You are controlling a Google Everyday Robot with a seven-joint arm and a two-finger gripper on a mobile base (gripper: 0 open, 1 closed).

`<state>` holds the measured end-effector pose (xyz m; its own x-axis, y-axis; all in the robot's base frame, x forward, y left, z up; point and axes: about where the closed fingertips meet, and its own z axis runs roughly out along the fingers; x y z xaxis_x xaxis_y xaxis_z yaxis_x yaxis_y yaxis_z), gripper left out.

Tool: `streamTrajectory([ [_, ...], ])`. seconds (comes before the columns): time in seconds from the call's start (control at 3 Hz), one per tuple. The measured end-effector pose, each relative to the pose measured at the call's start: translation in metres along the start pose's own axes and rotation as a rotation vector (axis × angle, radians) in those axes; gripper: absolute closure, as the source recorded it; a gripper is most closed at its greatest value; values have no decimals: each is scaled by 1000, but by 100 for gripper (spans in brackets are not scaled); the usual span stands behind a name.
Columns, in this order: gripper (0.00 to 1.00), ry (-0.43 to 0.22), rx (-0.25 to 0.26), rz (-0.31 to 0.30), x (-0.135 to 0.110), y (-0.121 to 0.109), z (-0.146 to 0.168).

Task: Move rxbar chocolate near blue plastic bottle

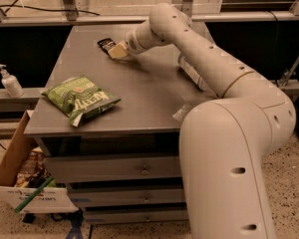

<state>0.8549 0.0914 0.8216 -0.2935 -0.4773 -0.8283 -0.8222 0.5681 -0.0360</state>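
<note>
Cream arm (204, 59) outstretched, gripper (118, 50) beside rxbar (105, 44)

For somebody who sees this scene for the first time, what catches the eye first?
The big cream robot arm fills the right side and reaches across the grey table. Its gripper is at the far side, right beside the small black rxbar chocolate. Next comes the bright green chip bag, lying near the table's front left corner.
</note>
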Motion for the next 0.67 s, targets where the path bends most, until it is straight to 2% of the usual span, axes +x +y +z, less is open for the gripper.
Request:
streamTrajectory([
  [0.33, 100, -18, 17, -11, -7, -4, -17],
  [0.67, 100, -53, 39, -52, -28, -7, -47],
])
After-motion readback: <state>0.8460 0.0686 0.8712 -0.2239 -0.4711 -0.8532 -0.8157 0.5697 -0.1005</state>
